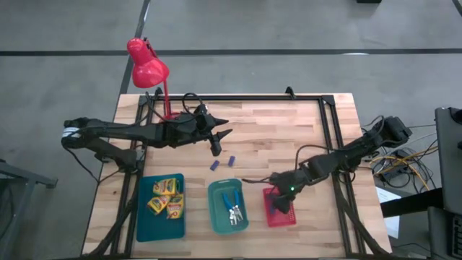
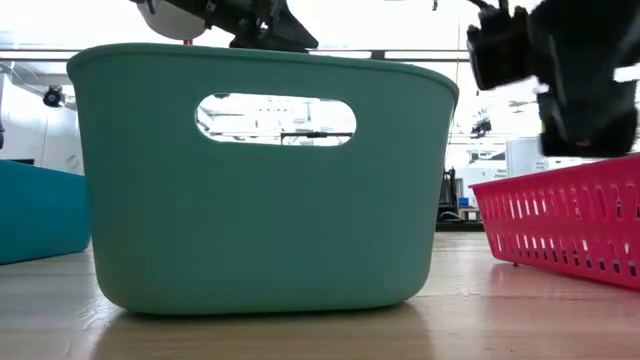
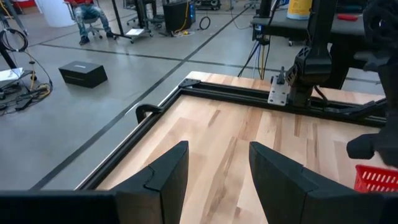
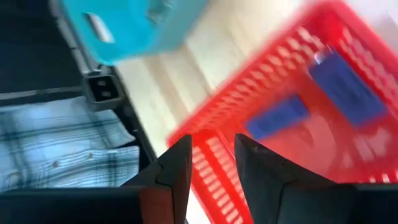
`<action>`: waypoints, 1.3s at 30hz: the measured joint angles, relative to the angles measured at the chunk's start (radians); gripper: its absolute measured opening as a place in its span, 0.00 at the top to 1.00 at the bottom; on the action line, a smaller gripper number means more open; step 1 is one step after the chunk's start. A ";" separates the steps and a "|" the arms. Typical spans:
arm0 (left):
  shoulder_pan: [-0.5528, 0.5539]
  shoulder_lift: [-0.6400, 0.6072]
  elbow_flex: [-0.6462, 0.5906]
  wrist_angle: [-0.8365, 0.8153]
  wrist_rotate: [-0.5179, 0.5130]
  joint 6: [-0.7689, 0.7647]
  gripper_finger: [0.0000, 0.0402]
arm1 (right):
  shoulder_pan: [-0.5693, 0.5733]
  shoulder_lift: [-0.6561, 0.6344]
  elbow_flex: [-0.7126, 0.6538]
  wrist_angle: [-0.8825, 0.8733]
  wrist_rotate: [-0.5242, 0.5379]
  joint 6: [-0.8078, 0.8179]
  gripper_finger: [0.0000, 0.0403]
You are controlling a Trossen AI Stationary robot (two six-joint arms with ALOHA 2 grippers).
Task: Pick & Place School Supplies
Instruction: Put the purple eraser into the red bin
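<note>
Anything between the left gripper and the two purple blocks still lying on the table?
Nothing visible does. The left gripper, open, hangs beside the two purple blocks, with only bare table between them. The red basket lies beyond, under the right gripper.

Red lamp [image 1: 146, 66] at table [image 1: 289, 130] corner; 3 trays: teal [image 1: 143, 224], green [image 1: 216, 214], red [image 1: 268, 214].

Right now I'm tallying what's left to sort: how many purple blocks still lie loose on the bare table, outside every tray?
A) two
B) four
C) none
A: the high view shows two purple blocks on the wooden table, between the left end effector and the trays.
</note>
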 joint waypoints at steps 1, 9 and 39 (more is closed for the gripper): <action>0.000 0.000 0.000 -0.009 0.000 -0.003 0.57 | -0.009 -0.005 0.000 0.015 0.000 -0.029 0.72; 0.000 0.000 0.000 -0.169 0.000 -0.087 0.57 | -0.128 -0.053 0.000 0.025 0.000 -0.217 0.74; 0.022 0.149 0.001 -0.606 0.152 -0.561 0.57 | -0.332 -0.443 0.000 0.096 0.701 -0.713 0.81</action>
